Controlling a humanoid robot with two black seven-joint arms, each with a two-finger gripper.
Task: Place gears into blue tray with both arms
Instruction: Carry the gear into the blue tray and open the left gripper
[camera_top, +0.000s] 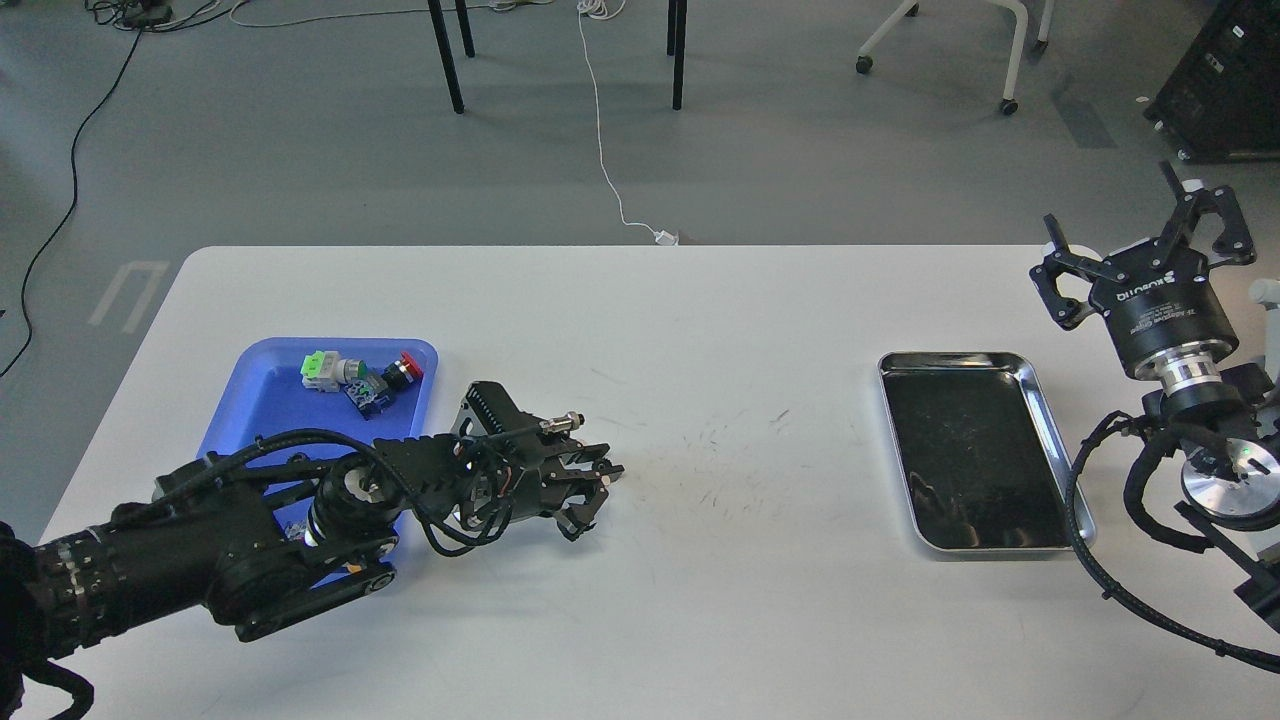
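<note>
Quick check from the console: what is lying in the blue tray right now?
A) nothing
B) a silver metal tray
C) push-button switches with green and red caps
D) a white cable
C: push-button switches, one green-capped and one red-capped, lie at the far end of the blue tray.

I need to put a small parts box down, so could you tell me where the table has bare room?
The widest bare patch lies between the left gripper and the silver tray. The far strip behind the blue tray and the near edge are bare too. It is crowded at the left, where push-buttons fill the blue tray's far end and the arm covers its near end.
</note>
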